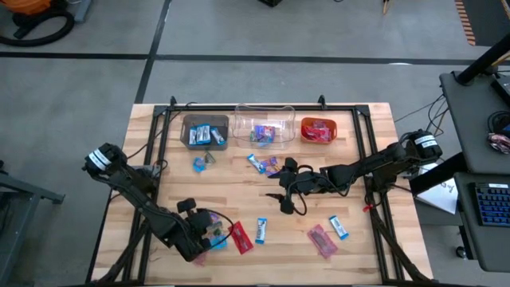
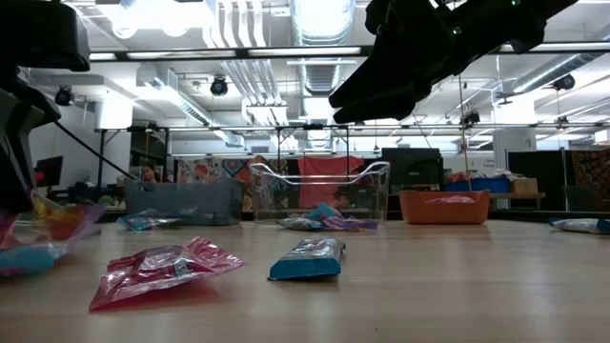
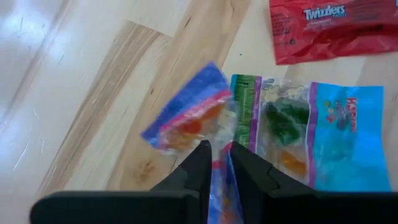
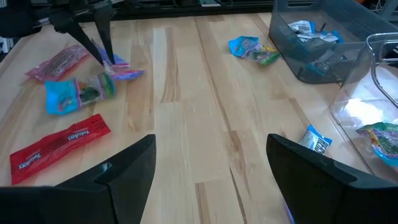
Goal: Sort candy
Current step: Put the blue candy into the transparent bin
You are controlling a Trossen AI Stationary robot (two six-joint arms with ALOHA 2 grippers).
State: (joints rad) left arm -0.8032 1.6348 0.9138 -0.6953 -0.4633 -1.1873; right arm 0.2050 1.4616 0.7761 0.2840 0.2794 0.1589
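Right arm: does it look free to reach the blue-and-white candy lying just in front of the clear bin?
Probably yes. The right gripper hovers open above the table beside that blue-and-white candy, with a purple candy between them; the clear bin stands behind it, out of the way.

Grey concrete floor (image 1: 263, 76), ceiling ducts (image 2: 319, 19), strip lights, desk with keyboard (image 1: 490, 203)

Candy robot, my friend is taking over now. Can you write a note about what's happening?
Left gripper: nearly shut, pinching a purple-multicolour candy at the table's near-left.
Right gripper: open, empty, hovering mid-table.
Done: some candy already sits in the dark grey bin, clear bin and orange bin.
Left: loose candies on the table, including the red Twizzlers, a blue-and-white one, a pink one, and a few in front of the bins.
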